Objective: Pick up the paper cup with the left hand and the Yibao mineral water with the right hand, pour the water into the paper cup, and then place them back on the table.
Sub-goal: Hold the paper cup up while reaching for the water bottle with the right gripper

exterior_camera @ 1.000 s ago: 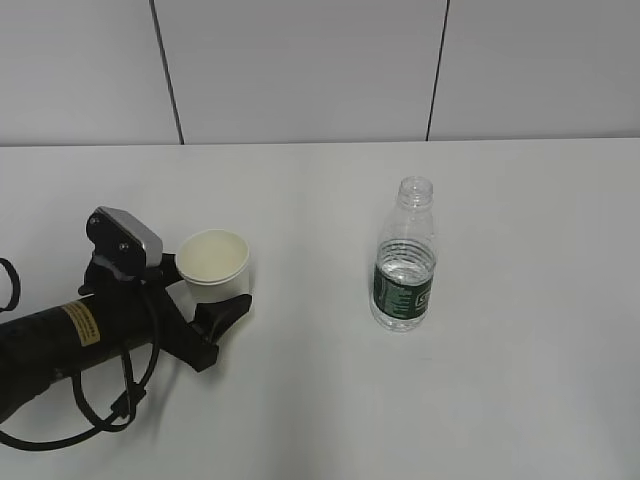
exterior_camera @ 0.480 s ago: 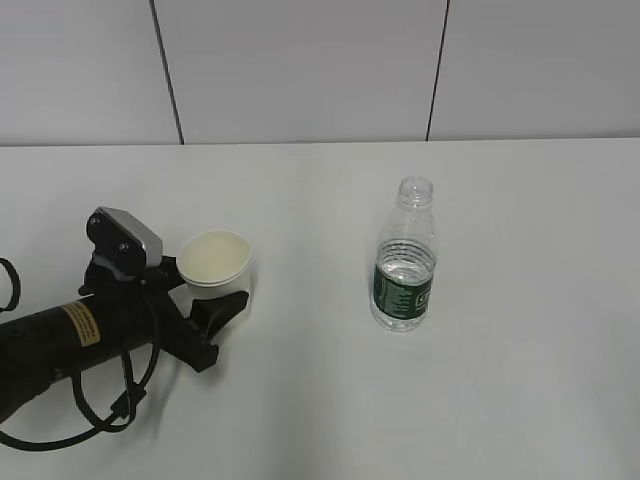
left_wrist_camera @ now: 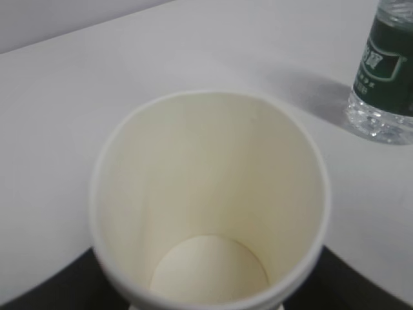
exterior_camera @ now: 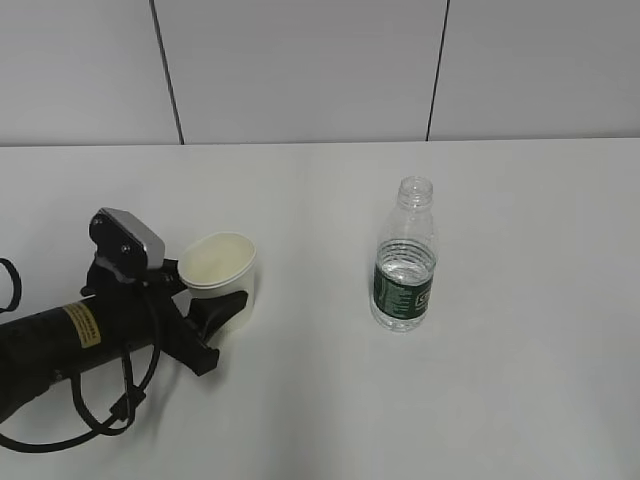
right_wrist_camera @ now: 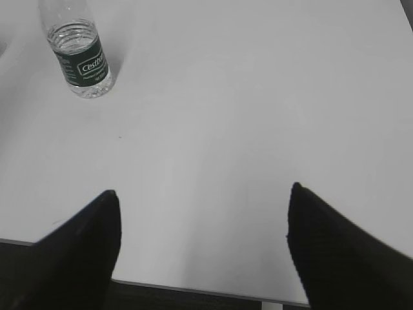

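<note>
Gripping Stage: Cup Between Fingers, Bottle Unclaimed

Listing the scene by item.

Paper cup [exterior_camera: 218, 275]: cream-white, upright, empty, mouth up, at the left of the table [exterior_camera: 520, 380]. It sits between the fingers of the left hand [exterior_camera: 215, 305]; in the left wrist view the cup [left_wrist_camera: 210, 206] fills the frame with a dark finger at each lower corner. The jaws stand around its lower wall; whether they already press it cannot be told. Holding low on the wall looks sensible: it leaves the rim free to receive water.

Yibao mineral water [exterior_camera: 405, 260]: clear ribbed bottle, green label, no cap, part full, upright near the table's middle, well apart from the cup. Nothing touches it.

Right hand [right_wrist_camera: 200, 239]: outside the exterior view. Its own camera shows both fingers spread wide and empty above the near table edge, with the bottle [right_wrist_camera: 77, 55] far ahead and to one side.

Open room: bare white tabletop all round the bottle gives a free approach from the right; the space between cup and bottle is also unobstructed, which should suit bringing them together for pouring. The capless neck makes tipping a spill risk.
</note>
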You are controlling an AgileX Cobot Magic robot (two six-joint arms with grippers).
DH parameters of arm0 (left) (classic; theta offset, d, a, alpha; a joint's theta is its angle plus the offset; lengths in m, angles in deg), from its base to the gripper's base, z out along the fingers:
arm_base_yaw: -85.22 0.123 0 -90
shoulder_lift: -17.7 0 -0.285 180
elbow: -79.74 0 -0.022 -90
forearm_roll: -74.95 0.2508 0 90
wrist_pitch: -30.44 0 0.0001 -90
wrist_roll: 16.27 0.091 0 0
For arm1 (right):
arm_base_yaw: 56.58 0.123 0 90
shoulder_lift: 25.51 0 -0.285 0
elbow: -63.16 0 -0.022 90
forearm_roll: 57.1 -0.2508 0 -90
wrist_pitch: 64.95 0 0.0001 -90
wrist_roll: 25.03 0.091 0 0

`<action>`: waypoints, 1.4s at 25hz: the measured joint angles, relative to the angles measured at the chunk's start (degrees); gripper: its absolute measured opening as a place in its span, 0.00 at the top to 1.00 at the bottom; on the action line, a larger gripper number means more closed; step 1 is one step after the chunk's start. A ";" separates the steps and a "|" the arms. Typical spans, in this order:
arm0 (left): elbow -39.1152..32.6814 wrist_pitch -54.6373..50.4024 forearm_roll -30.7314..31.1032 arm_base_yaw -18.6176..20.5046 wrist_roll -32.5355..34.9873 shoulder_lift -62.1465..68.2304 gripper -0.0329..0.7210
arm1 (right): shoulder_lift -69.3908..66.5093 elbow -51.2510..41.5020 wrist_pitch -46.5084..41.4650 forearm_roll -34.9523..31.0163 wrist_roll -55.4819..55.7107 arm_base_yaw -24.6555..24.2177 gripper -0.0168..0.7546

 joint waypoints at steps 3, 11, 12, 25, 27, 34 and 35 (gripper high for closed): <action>0.00 0.05 0.25 0.00 0.00 0.00 0.38 | 0.00 0.00 0.00 0.00 0.00 0.00 0.21; 0.00 0.05 1.23 0.00 0.00 0.00 0.38 | 0.00 0.00 0.00 0.00 0.00 0.00 0.21; 0.00 0.05 1.23 0.00 0.00 0.00 0.38 | 0.00 0.00 0.00 0.00 0.00 0.00 0.21; 0.00 0.12 0.66 0.00 0.00 0.00 0.38 | 0.00 0.00 0.00 0.09 0.00 0.00 0.21; 0.00 0.06 0.56 0.00 0.00 0.00 0.38 | 0.00 0.00 0.00 0.09 0.00 0.00 0.21; 0.00 0.11 3.84 0.00 0.00 0.00 0.38 | 0.00 0.36 0.58 0.09 0.00 0.00 0.21; 0.00 0.11 4.76 0.00 0.00 0.00 0.38 | 0.00 0.36 0.58 0.09 0.00 0.00 0.21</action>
